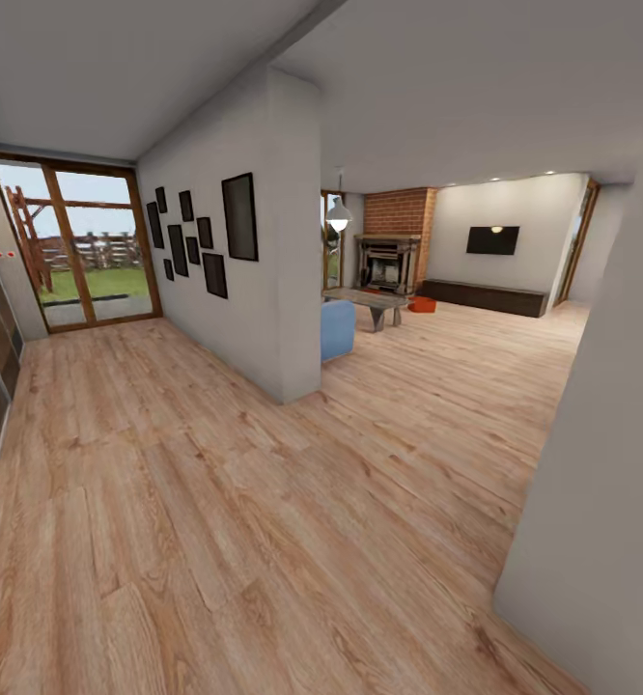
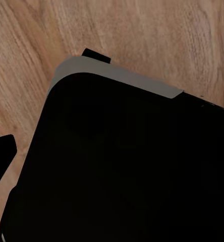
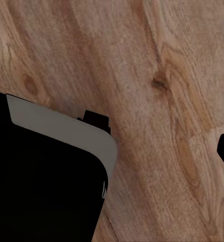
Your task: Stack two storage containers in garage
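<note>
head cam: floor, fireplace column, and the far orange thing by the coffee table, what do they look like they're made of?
Floor: light wood planks, matte, going by the grain, knots and board seams. Fireplace column: red brick, rough, with visible mortar courses. Orange thing: probably one of the storage containers, plain orange-red; it may be plastic, but it is too small and far to tell material or finish.

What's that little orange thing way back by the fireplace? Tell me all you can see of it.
The orange-red container shows in the head view as a small, low, bright shape on the light wood floor, far off in the living room. It sits just right of the low coffee table and in front of the brick fireplace. At this distance its walls, its inside and whether it is one bin or two cannot be made out.
</note>
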{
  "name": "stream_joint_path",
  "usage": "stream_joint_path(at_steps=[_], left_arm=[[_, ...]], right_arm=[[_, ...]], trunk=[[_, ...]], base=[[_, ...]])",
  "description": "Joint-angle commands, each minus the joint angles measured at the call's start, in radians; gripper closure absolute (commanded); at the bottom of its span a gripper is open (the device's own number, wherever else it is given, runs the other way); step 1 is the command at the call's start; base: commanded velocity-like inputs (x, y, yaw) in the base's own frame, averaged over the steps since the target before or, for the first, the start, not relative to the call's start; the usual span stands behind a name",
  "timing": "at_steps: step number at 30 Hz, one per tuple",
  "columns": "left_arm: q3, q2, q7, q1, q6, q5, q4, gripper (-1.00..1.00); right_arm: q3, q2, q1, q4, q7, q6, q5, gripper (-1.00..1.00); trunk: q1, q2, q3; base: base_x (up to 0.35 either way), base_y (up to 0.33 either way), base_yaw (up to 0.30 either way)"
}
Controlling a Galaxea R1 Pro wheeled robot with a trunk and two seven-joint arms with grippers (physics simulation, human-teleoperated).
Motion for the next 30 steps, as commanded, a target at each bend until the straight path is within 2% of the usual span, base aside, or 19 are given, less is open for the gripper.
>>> stream_joint_path(at_steps=[1, 30], left_arm=[[0.008, 0.0, -0.002, 0.0, -0.002, 0.001, 0.0, -1.0], [0.008, 0.0, -0.002, 0.0, -0.002, 0.001, 0.0, -1.0]], right_arm=[[0.0, 0.0, -0.001, 0.003, -0.002, -0.006, 0.009, -1.0], [0.002, 0.001, -0.001, 0.003, -0.001, -0.005, 0.009, -1.0]], trunk=[[0.001, 0.0, -0.001], [0.001, 0.0, -0.001]], base=[[0.323, 0.0, 0.002], [0.323, 0.0, 0.0]])
